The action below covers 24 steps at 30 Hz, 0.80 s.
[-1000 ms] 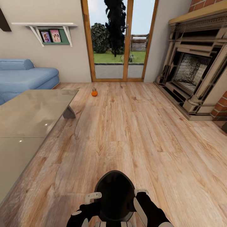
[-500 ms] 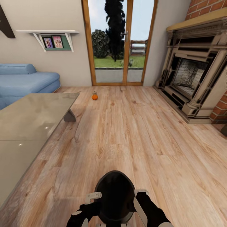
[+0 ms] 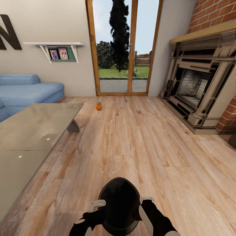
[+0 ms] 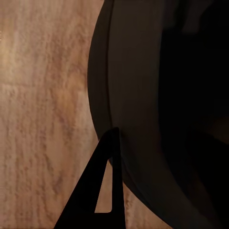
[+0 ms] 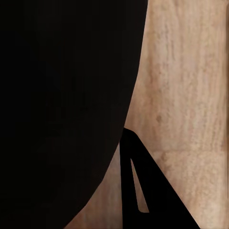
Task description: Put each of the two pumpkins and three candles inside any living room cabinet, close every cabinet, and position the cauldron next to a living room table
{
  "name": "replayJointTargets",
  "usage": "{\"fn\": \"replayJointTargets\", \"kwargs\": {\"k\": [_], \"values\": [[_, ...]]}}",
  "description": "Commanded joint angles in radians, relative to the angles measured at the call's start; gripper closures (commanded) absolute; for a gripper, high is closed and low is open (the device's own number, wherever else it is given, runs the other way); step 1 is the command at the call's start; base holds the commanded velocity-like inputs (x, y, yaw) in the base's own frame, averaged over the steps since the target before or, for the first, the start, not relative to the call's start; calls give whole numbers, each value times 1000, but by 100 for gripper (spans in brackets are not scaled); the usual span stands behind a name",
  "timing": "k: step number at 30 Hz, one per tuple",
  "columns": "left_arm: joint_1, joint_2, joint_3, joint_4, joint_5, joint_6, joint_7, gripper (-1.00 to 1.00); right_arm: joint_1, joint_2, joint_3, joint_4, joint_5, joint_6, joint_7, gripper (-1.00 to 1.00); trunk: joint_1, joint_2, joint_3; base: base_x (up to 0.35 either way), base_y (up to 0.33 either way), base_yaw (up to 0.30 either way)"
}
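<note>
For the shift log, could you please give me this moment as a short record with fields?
setting: living room with a wooden floor
cauldron: black cauldron held between both arms, low and central in the head view
left gripper: left gripper against the cauldron's side
right gripper: right gripper against the opposite side
pumpkin: one orange pumpkin on the floor near the glass door
candle: none in view
table: grey coffee table at left
</note>
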Motion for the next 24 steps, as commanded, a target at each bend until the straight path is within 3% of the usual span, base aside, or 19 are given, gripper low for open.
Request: {"fn": "replayJointTargets", "kwargs": {"k": [1,9,15,24], "values": [[0,0,1,1,-5,2,3,100,-1,0,-1,-5,-8,-4,4,100,0,0,4,0,0,0],[0,0,1,1,-5,2,3,100,-1,0,-1,-7,-13,-5,7,100,-4,2,35,0,0,0],[0,0,1,1,-5,2,2,100,-1,0,0,-7,-19,-63,7,100,-27,44,54,0,0,0],[0,0,1,1,-5,2,2,100,-1,0,0,-7,-18,-70,8,100,-62,107,82,0,0,0]]}}
